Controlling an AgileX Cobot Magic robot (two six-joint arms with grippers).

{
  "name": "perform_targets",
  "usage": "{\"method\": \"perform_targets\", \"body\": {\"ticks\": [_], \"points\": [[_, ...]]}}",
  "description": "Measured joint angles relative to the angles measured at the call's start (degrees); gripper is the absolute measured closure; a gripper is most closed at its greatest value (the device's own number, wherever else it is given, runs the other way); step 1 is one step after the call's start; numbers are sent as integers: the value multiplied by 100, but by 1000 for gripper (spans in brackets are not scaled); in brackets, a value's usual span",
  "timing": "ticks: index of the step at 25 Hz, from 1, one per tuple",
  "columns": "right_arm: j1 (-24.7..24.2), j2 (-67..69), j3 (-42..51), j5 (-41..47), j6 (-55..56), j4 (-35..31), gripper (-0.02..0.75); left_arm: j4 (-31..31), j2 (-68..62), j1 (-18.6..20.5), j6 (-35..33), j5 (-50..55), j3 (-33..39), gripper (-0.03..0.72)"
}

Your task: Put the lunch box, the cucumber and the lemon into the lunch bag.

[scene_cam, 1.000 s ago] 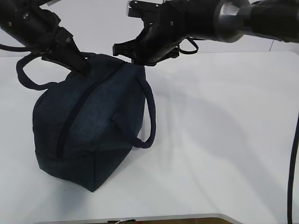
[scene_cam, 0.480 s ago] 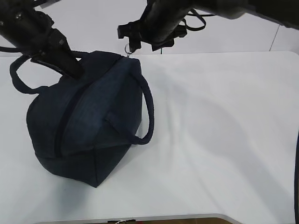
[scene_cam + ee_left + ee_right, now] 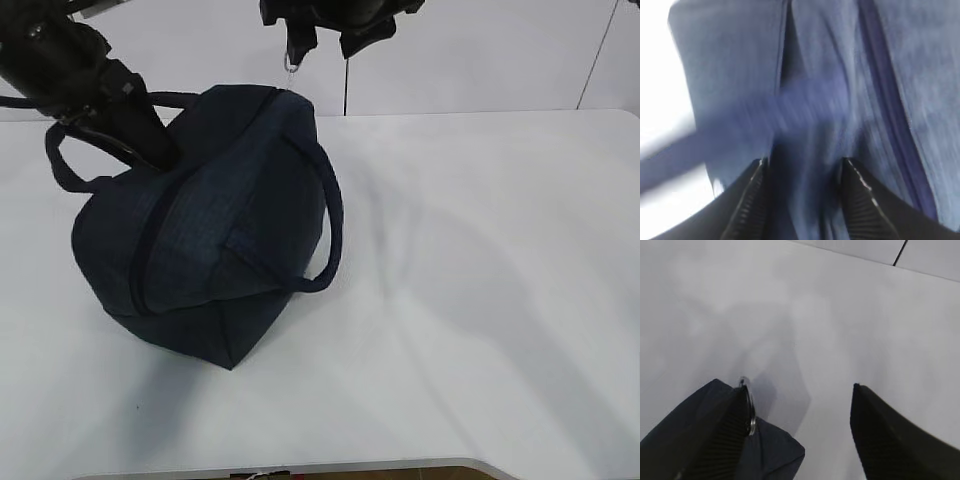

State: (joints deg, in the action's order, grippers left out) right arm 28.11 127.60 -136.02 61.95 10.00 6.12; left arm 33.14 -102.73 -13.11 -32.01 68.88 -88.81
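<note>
The lunch bag [image 3: 200,220], dark navy fabric with padded loop handles, is sitting zipped on the white table [image 3: 480,280], left of centre; no writing is showing. Its metal ring pull [image 3: 749,412] is hanging against one finger of the released right gripper [image 3: 800,432]. The left gripper [image 3: 802,200] is spreading over the fabric.

Our left arm [image 3: 75,75] is matte black all over, blocky in its housings, with a thin black cable looping off its left side. Our left gripper [image 3: 802,200] ends in two black fingers [image 3: 747,205] whose inner faces carry fine ribbing, their edges catching pale highlights. Our right gripper [image 3: 800,435] has the same broad black fingers [image 3: 715,440], tapered to blunt tips and cross-ribbed inside. In the exterior view only its black, angular underside shows at the far edge.
</note>
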Motion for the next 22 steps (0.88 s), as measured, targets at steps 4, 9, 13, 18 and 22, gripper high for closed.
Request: {"method": "perform_targets", "body": {"ticks": [4,9,13,18,22], "points": [[-27,0,-71,-71,-31,0,227,0,0,0,22,0,-4,405],[-51,79,-110,-324,-31,-72,227,44,-61,0,22,20,-13,526],[-51,160,-110,-314,-31,-106,227,52,-71,0,22,20,-13,551],[-51,169,-248,48,-31,45,227,39,-71,0,105,20,-28,501],[-51,169,-528,646,-129,294,227,-105,-71,46,252,73,-230,416]]}}
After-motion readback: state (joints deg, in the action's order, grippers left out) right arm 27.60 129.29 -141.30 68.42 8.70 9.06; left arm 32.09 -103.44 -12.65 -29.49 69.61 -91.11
